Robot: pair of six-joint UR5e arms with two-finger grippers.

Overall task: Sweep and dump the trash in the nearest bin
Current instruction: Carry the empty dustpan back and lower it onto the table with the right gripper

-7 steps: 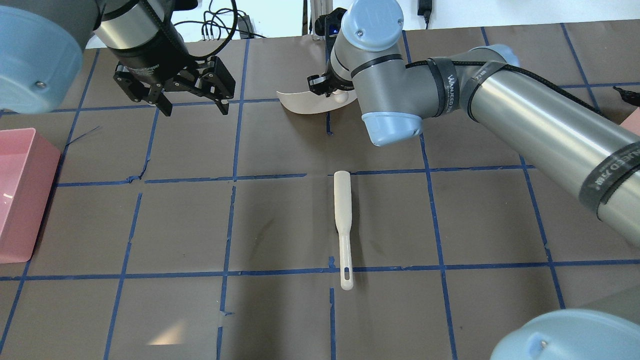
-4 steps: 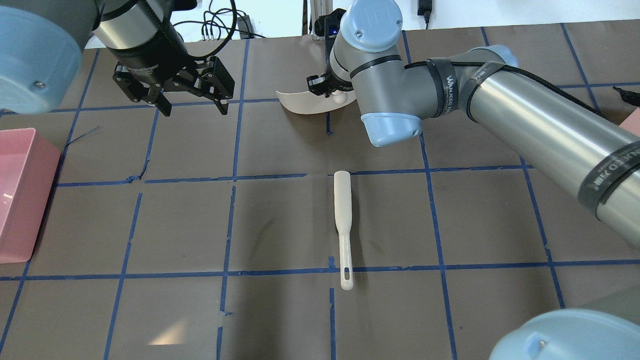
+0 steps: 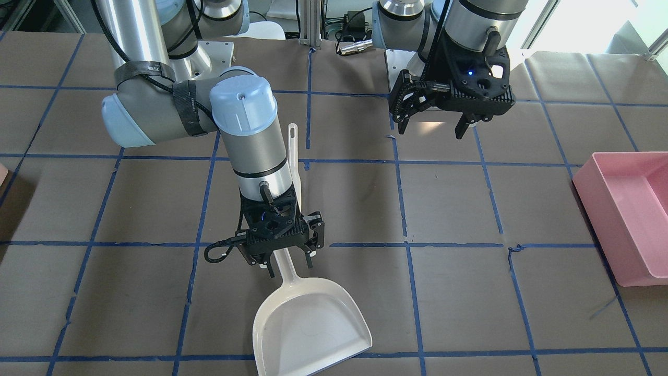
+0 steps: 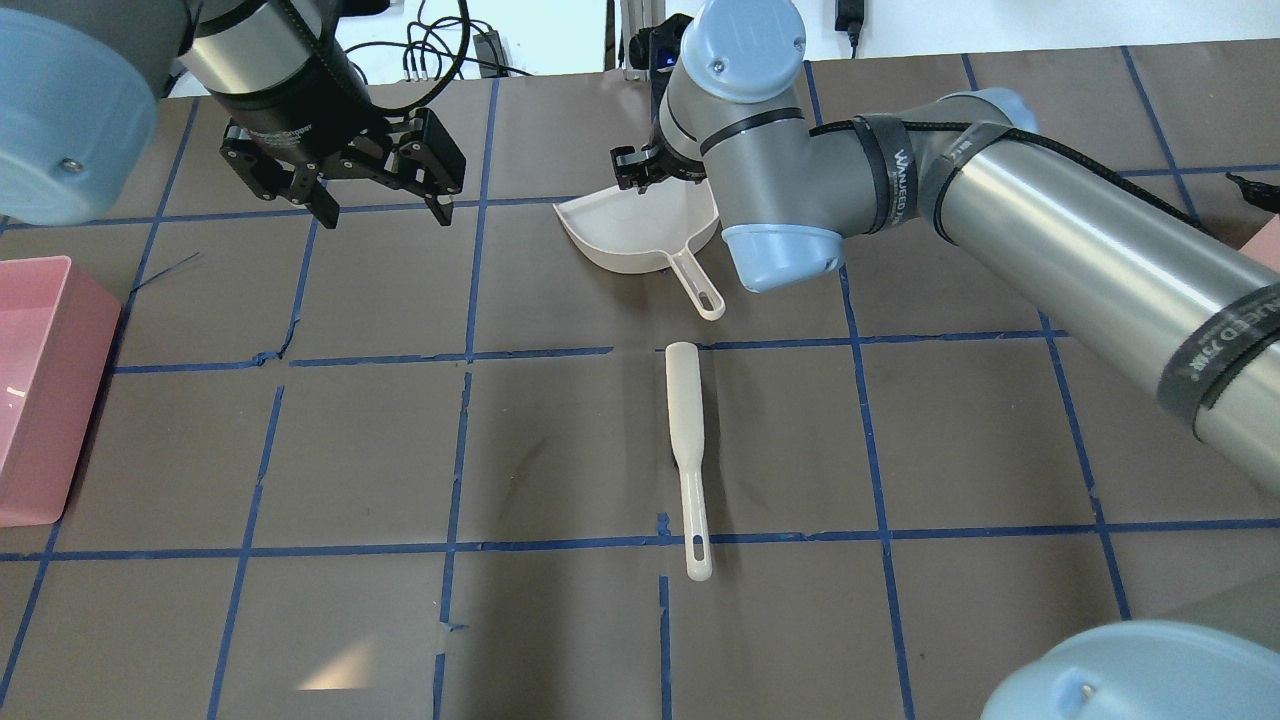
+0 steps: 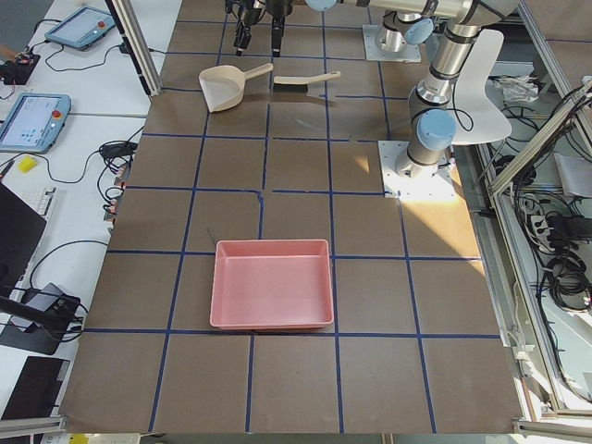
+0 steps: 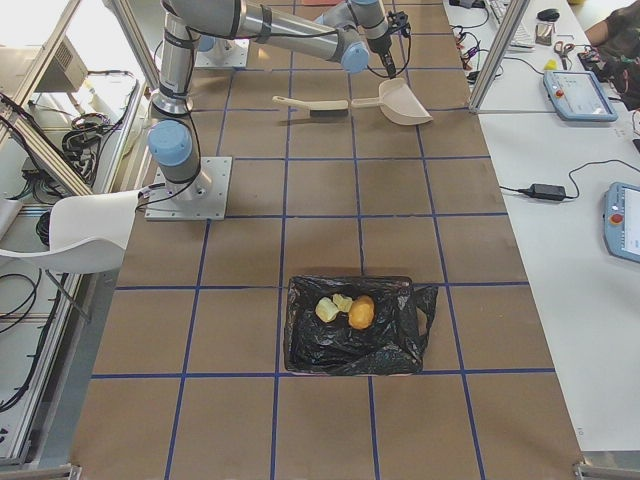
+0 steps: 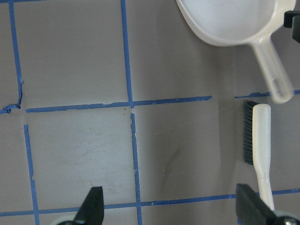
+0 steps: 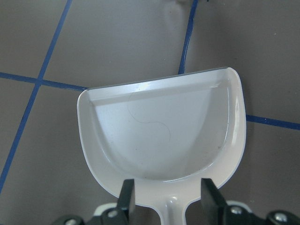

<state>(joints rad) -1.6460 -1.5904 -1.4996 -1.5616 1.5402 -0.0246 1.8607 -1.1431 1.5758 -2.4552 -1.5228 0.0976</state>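
Where legible — "WANJEED" strap [image 4: 905, 168] behind right pincer [image 3: 288, 265]

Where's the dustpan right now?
In the overhead view, the dustpan lies flat at far centre, under the right gripper, just beyond the brush.

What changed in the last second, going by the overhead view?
The dustpan, tilted up in the right gripper before, now lies flat on the table, handle toward the brush; the fingers stand apart above it, seemingly released. The left gripper stayed put, open. Brush and pink tub unchanged.
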